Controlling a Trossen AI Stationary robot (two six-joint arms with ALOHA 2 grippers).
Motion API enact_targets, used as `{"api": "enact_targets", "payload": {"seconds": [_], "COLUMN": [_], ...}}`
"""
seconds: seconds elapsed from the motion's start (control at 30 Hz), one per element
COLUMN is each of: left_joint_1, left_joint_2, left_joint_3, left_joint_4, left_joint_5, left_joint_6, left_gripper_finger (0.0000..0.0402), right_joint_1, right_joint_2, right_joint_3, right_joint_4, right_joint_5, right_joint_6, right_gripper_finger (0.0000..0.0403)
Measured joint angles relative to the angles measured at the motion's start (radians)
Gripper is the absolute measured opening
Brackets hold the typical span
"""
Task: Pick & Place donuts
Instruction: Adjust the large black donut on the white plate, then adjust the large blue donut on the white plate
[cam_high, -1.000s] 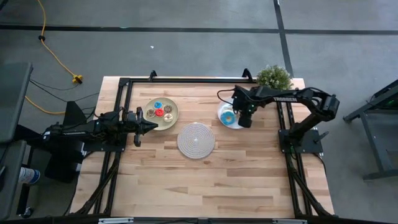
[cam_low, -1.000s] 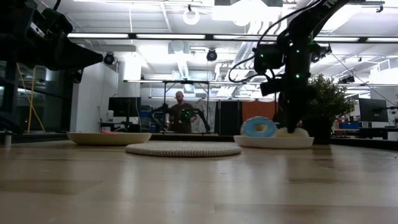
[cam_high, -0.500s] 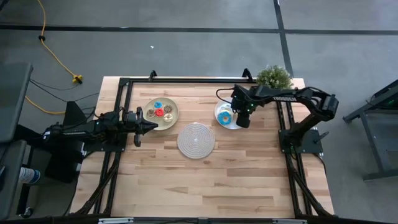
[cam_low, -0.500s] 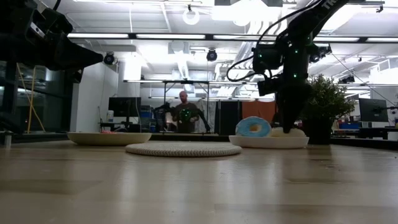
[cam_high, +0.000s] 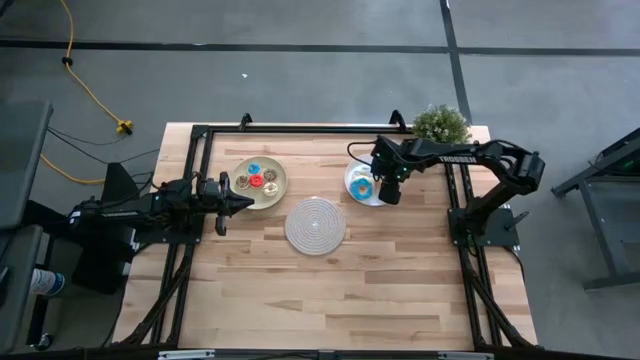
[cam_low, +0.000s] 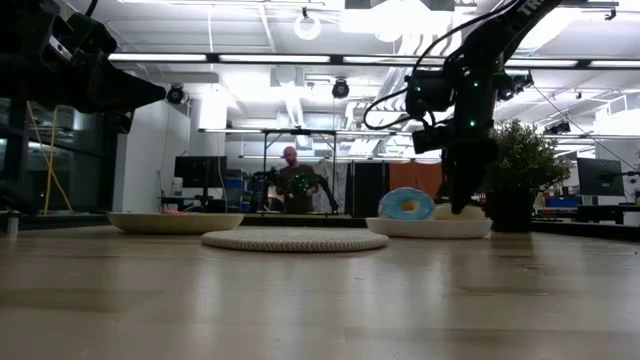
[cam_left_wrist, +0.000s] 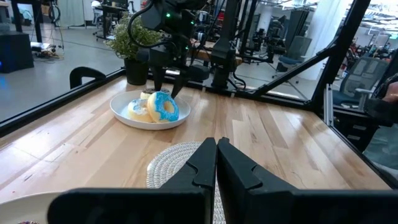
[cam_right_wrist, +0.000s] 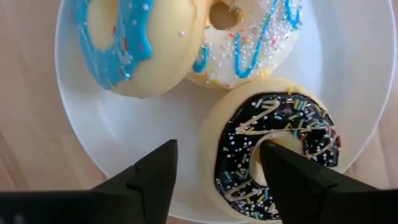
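Observation:
A white plate (cam_right_wrist: 118, 134) at the table's far right holds three donuts. The blue-iced one (cam_right_wrist: 140, 46) leans tilted on the white-iced one (cam_right_wrist: 249, 40). The chocolate one (cam_right_wrist: 295, 118) lies flat on the plate. My right gripper (cam_right_wrist: 217, 149) points down over the plate, open. One finger (cam_right_wrist: 283, 168) stands at the chocolate donut's hole and the other (cam_right_wrist: 158, 171) outside its rim, over bare plate. My left gripper (cam_high: 245, 203) hangs level and shut at the table's left, beside a tan plate (cam_high: 278, 190) that holds several small donuts. My right gripper straddles one side of the chocolate donut's ring (cam_right_wrist: 230, 140) from above. One finger is at the hole and the other stands off the outer rim with a gap. Whether the finger at the hole touches the donut, I cannot tell.
A round woven mat (cam_high: 315, 225) lies mid-table between the two plates. A potted plant (cam_high: 441, 124) stands at the far right corner, just behind the white plate. Black frame rails run along the table's left, far and right edges.
The white plate with its donuts has slid a little toward the table's left. My right gripper has stayed over it, pointing down.

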Motion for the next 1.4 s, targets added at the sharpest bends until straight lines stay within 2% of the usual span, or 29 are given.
{"api": "enact_targets", "payload": {"seconds": [0.2, 0.37, 0.47, 0.63, 0.8, 1.03, 1.4], "left_joint_1": [0.000, 0.000, 0.000, 0.000, 0.000, 0.000, 0.000], "left_joint_2": [0.000, 0.000, 0.000, 0.000, 0.000, 0.000, 0.000], "left_joint_3": [0.000, 0.000, 0.000, 0.000, 0.000, 0.000, 0.000], "left_joint_4": [0.000, 0.000, 0.000, 0.000, 0.000, 0.000, 0.000], "left_joint_5": [0.000, 0.000, 0.000, 0.000, 0.000, 0.000, 0.000], "left_joint_6": [0.000, 0.000, 0.000, 0.000, 0.000, 0.000, 0.000], "left_gripper_finger": [0.0007, 0.0007, 0.0007, 0.0007, 0.0007, 0.0007, 0.0007], "right_joint_1": [0.000, 0.000, 0.000, 0.008, 0.006, 0.006, 0.031], "right_joint_2": [0.000, -0.001, -0.002, -0.002, -0.010, -0.063, -0.134], "right_joint_3": [0.000, 0.002, 0.002, 0.002, 0.002, 0.003, 0.024], "right_joint_4": [0.005, 0.005, 0.005, 0.004, 0.007, 0.002, 0.031], "right_joint_5": [-0.010, 0.019, 0.020, -0.049, 0.024, 0.016, -0.076], "right_joint_6": [0.000, 0.000, 0.000, 0.004, 0.000, 0.001, 0.002], "right_gripper_finger": [0.0262, 0.0287, 0.0288, 0.0288, 0.0289, 0.0289, 0.0289]}}
